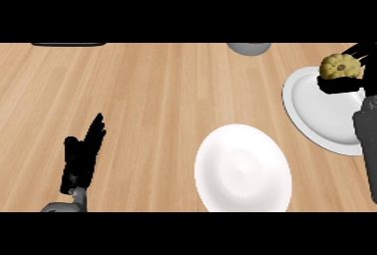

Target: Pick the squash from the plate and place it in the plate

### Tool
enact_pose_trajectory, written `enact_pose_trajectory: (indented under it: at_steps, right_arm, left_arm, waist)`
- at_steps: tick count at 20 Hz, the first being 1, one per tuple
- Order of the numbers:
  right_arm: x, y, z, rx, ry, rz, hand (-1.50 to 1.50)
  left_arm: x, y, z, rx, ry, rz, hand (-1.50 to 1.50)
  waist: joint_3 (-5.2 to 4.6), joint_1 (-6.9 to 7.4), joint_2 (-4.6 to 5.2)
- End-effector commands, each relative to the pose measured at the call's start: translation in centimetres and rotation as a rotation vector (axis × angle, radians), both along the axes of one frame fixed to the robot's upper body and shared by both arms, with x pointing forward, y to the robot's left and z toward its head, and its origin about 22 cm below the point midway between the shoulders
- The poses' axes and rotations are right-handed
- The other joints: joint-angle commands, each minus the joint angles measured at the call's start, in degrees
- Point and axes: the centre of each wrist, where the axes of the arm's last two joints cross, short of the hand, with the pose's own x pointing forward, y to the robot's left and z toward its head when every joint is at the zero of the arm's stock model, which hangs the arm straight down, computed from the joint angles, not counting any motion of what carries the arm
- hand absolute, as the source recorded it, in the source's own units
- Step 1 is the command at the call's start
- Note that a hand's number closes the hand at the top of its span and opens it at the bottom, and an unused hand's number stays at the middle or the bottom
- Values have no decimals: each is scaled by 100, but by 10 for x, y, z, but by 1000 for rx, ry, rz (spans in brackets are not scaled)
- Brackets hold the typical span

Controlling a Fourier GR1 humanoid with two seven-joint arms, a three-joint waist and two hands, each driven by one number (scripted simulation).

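A yellow ridged squash (pixel 339 66) sits at the far right, over the upper part of a white plate (pixel 316 112). My right hand (pixel 344 82) is curled round it, with black fingers above and below the squash. A second white plate (pixel 243 169) lies nearer, in the lower middle of the wooden counter, and has nothing on it. My left hand (pixel 81 157) stays open at the lower left, fingers straight and pointing up, holding nothing.
A grey round object (pixel 249 48) is cut off by the far edge of the view. A dark flat item (pixel 68 44) shows at the far left edge. Bare wood stretches between the left hand and the near plate.
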Motion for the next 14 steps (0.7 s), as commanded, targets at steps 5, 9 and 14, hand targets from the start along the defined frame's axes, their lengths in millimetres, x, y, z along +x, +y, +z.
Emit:
enact_pose_trajectory:
  at_steps: [5,9,14]
  right_arm:
    - [15,-50,-17,71,183,-6,150]
    - [4,-68,-45,153,273,43,150]
    - [4,-85,-65,214,468,57,-150]
  left_arm:
    - [6,-10,9,-10,7,-22,0]
    - [3,-2,10,-9,-5,3,0]
    - [9,4,17,-15,-5,-14,0]
  waist:
    - [3,52,18]
    - [4,37,13]
    - [7,99,40]
